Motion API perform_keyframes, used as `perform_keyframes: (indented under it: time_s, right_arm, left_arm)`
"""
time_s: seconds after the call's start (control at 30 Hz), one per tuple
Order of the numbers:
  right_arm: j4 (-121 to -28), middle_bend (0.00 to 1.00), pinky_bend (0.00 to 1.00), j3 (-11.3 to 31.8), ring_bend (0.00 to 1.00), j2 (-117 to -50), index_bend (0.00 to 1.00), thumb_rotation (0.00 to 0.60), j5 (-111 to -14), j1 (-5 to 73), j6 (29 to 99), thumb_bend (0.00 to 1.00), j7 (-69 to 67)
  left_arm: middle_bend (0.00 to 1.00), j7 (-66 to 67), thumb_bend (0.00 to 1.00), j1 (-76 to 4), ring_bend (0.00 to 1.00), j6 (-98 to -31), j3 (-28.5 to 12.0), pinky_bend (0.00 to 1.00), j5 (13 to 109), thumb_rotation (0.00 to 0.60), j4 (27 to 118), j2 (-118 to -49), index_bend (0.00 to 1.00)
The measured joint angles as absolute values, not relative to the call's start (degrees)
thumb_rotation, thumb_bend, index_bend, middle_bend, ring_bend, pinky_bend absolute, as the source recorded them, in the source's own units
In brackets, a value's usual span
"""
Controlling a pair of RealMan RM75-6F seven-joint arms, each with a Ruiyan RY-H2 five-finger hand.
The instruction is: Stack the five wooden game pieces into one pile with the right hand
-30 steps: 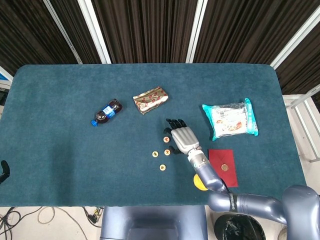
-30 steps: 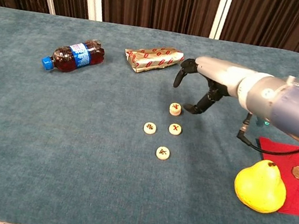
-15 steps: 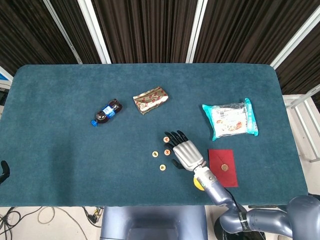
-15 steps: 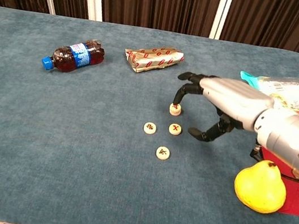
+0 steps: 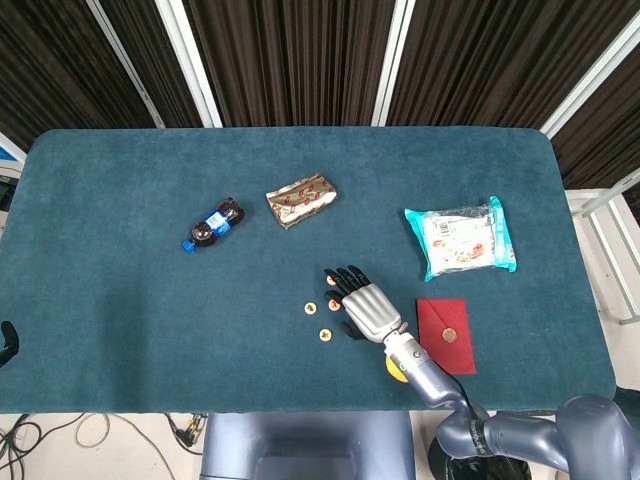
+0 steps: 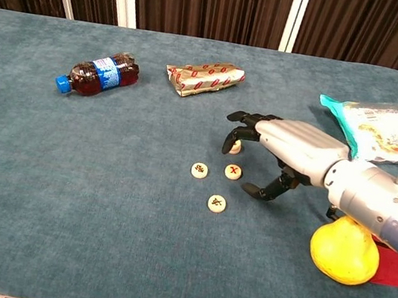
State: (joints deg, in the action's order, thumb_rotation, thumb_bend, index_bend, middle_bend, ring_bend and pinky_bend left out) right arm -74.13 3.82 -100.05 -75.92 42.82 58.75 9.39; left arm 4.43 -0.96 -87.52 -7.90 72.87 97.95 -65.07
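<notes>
Three flat wooden game pieces lie apart on the blue table cloth: one piece [image 6: 199, 170] on the left, one with a red X [image 6: 233, 172], and a nearer one [image 6: 217, 202]. A further, thicker-looking piece [image 6: 236, 148] sits just behind them, half hidden by fingertips; I cannot tell if it is two stacked. In the head view the three show as the left piece [image 5: 310, 308], the X piece [image 5: 335, 304] and the near piece [image 5: 325, 335]. My right hand [image 6: 285, 146] [image 5: 366, 309] hovers over them, fingers spread and curved, holding nothing. A dark shape [image 5: 7, 342] at the left edge may be my left hand.
A cola bottle [image 6: 98, 72] lies at the left and a gold-red snack packet [image 6: 203, 77] behind the pieces. A teal snack bag [image 6: 385, 133] lies at the right. A yellow pear [image 6: 344, 250] sits beside a red pouch [image 5: 445, 334] under my right forearm.
My right hand has drawn back toward me and lowered. Its fingertips now cover the far piece and its thumb sits right of the X piece. The pieces have not moved.
</notes>
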Motion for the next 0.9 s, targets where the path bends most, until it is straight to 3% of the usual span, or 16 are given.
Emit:
perform_keyframes:
  time_s: [0.47, 0.9]
  right_arm:
    - [-71.6, 0.0, 0.0, 6.3, 0.0, -101.1, 0.38, 0.6, -74.5, 43.4, 55.9, 0.42, 9.6]
    - [-70.0, 0.0, 0.0, 7.2, 0.0, -101.5, 0.38, 0.6, -73.3, 43.1, 54.0, 0.42, 9.9]
  left_arm:
    - [0.0, 4.6, 0.59, -0.9, 0.0, -87.7, -8.0, 0.0, 72.9, 0.6, 97.8, -65.1, 0.1]
    - [0.0, 4.6, 0.59, -0.9, 0.0, -88.2, -7.9, 0.0, 73.4, 0.6, 97.7, -65.3, 0.1]
